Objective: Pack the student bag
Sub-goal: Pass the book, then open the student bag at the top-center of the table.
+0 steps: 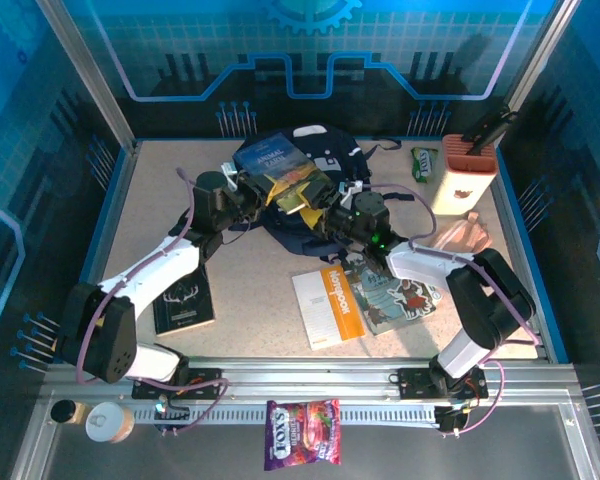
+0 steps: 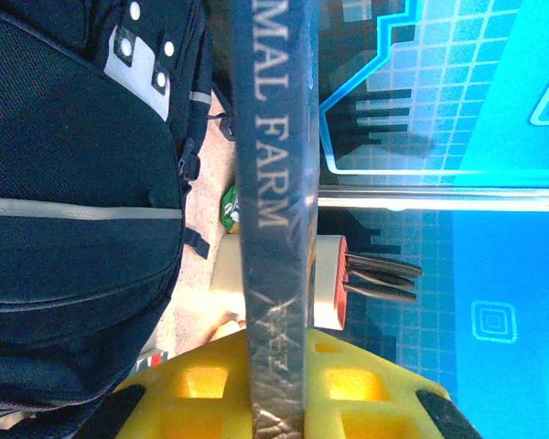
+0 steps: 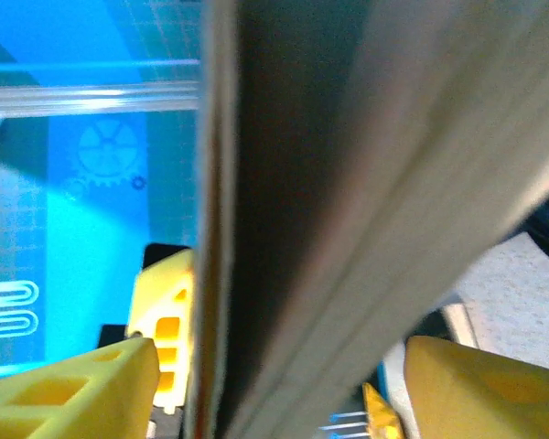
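Student bag: lies on the table, upper middle of the top view, partly hidden by the book.
Book: dark blue, spine lettered "MAL FARM", overlapping the bag's left part in the top view.
Left gripper: yellow fingers clenched on the book, spine running between them.
Right gripper: jaws released, straddling the book's edge with a gap beside each finger.

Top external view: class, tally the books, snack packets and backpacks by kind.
Books: 4 (Animal Farm book, black book, orange notebook, illustrated book)
Snack packets: 2 (green packet, Fox's packet)
Backpacks: 1 (student bag)
Total: 7
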`<action>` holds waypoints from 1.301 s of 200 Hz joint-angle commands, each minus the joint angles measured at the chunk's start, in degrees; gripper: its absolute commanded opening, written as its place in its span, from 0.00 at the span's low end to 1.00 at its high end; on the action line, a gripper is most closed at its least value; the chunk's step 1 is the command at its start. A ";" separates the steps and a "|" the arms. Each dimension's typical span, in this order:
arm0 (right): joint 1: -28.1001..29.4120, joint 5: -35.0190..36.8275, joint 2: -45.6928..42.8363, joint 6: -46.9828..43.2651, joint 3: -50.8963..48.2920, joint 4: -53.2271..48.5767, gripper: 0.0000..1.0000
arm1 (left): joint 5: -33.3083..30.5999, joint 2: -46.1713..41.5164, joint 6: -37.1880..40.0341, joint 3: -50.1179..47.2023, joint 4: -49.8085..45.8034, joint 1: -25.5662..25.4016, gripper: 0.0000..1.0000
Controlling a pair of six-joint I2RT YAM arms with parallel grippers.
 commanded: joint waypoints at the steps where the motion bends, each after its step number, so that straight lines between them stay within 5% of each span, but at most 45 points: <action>1: 0.56 2.59 1.37 1.58 1.52 6.33 0.64 | -0.23 -0.25 -0.08 2.72 4.25 -0.37 0.00; 75: 0.36 5.15 2.62 -0.07 0.80 9.02 0.18 | -0.47 -0.06 3.47 4.27 -1.45 -0.42 0.00; 97: -0.12 5.81 0.94 -3.20 0.13 7.04 0.09 | -1.56 -0.85 6.96 4.85 -6.24 -0.33 0.24; 119: -0.90 6.70 -2.08 -7.41 -0.73 2.39 0.04 | -2.44 -1.30 11.80 5.68 -10.92 -0.32 0.55; 171: -6.01 10.26 -14.89 -20.30 -4.13 -16.19 0.03 | -3.69 1.11 30.03 11.46 -23.96 -1.04 0.84; 232: -14.24 15.99 -32.23 -31.76 -5.85 -43.10 0.03 | -4.72 13.62 54.99 24.02 -36.77 -7.09 0.90; 260: -17.13 14.96 -36.75 -33.03 -7.69 -47.80 0.03 | -5.80 20.74 65.32 30.17 -40.04 -10.20 0.91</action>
